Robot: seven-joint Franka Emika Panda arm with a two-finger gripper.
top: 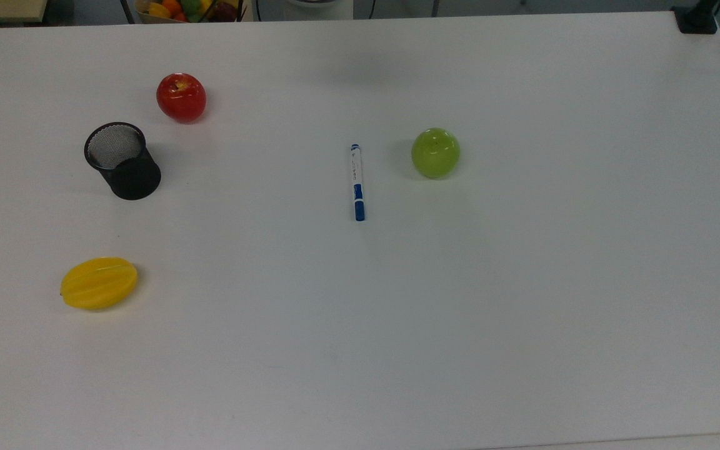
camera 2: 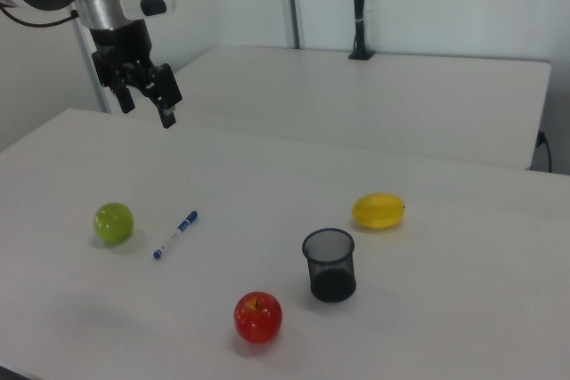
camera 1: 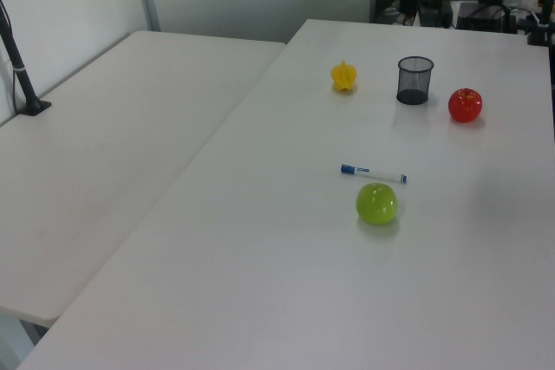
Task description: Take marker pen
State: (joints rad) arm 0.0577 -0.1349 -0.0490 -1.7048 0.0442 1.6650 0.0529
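Top view: the white surface carries everything loose and well spaced, so I judge nothing crowds my pick. The mesh cup stands at nine o'clock from the marker pen, the green apple near it at about two o'clock. The pen lies flat, untouched, mid-surface. In the right view my arm hangs high with the claw pointing down, fingers spread and holding nothing, well apart from the pen.
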